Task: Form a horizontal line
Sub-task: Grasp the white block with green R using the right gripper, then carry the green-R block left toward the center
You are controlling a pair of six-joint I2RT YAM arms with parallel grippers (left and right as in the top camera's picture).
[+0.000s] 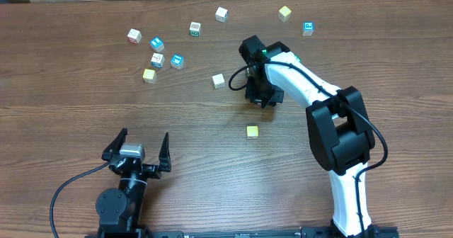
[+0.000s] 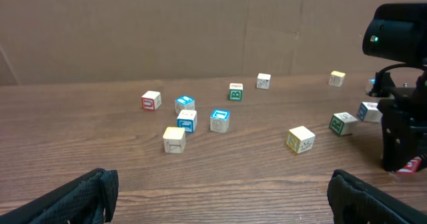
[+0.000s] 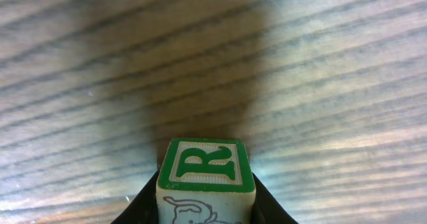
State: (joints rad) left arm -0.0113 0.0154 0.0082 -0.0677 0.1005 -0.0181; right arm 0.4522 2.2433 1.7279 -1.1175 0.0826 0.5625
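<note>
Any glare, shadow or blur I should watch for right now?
Right wrist: the green R block is sharp, a broad dark shadow on the table beyond it, pale sheen at right. Left wrist: its own fingers are soft dark blurs, the scattered blocks clear. Overhead: even light, no strong glare.

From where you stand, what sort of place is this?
Probably a robot test bench: left arm and right arm at a wood-grain table, right gripper pinching a green R cube, alphabet cubes scattered, cardboard wall behind.
</note>
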